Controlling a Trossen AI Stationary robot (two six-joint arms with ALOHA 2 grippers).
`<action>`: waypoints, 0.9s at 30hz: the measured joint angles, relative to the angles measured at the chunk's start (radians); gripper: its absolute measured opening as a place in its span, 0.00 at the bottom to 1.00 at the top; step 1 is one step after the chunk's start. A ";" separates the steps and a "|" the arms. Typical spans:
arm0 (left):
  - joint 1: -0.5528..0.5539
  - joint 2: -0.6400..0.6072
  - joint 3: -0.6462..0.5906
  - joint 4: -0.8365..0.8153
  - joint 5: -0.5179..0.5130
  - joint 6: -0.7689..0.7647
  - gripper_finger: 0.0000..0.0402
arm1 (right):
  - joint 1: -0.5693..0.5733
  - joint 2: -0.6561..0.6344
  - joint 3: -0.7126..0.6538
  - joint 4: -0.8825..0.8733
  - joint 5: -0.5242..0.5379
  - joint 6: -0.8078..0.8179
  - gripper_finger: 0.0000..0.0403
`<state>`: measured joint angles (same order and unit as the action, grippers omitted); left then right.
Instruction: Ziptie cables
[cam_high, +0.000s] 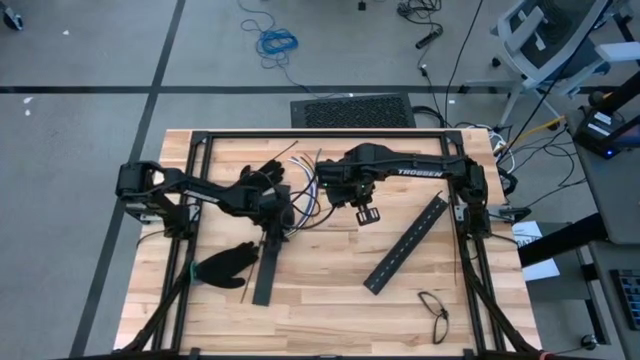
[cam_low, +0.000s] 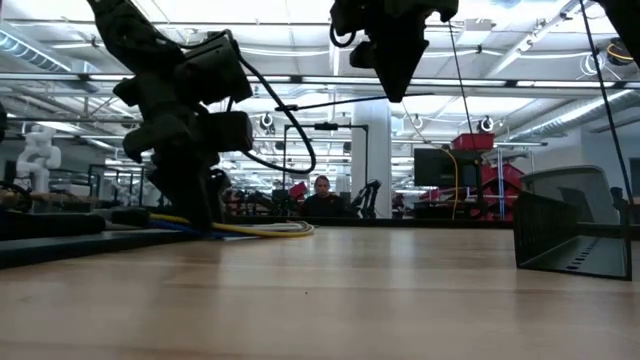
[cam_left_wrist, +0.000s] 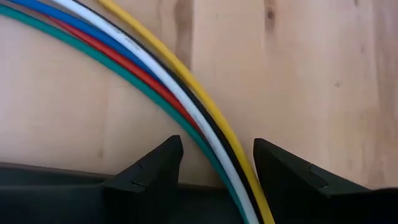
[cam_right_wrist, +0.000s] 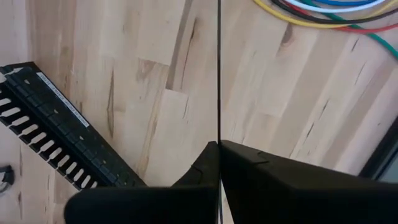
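**Wood table, wires not yet tied**

Pale wood planks form the table (cam_high: 330, 290), and the work sits near its middle. On the left, the left gripper (cam_left_wrist: 217, 165) is down at the surface with its 2 fingers spread, straddling the cables (cam_left_wrist: 155, 81) without pinching them. The wires lie flat on the wood, side by side: yellow, black, white, red, blue and green. From above, the bundle (cam_high: 305, 190) sits between the 2 grippers, curving from the left gripper toward the table's far edge, with loose ends fanned out there.

Further right, the right gripper (cam_right_wrist: 219, 149) hangs above the table, fingers closed on a ziptie (cam_right_wrist: 219, 68). The strip is thin, dark and straight, and it lies about level, crosswise to the downward-pointing fingers. Its tip reaches toward the wires but appears to stop short.

I judge the task to be early. No strap circles the bundle, so threading, looping and tightening all remain.

At the right lies a black slotted bar (cam_high: 405, 245), untouched.
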<state>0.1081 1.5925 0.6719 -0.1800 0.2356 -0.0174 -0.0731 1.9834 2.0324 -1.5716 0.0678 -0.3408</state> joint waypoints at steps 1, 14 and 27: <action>0.000 0.002 0.000 -0.006 -0.017 0.000 0.50 | 0.000 -0.001 0.000 0.000 0.012 0.000 0.00; -0.006 -0.067 0.014 -0.097 -0.077 -0.030 0.05 | -0.025 -0.076 0.000 0.001 0.035 0.049 0.00; -0.015 -0.521 0.058 -0.176 0.005 -0.090 0.05 | -0.116 -0.205 0.001 0.001 0.079 0.165 0.00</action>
<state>0.0929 1.0715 0.7303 -0.3559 0.2410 -0.1070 -0.1894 1.7782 2.0331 -1.5710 0.1472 -0.1756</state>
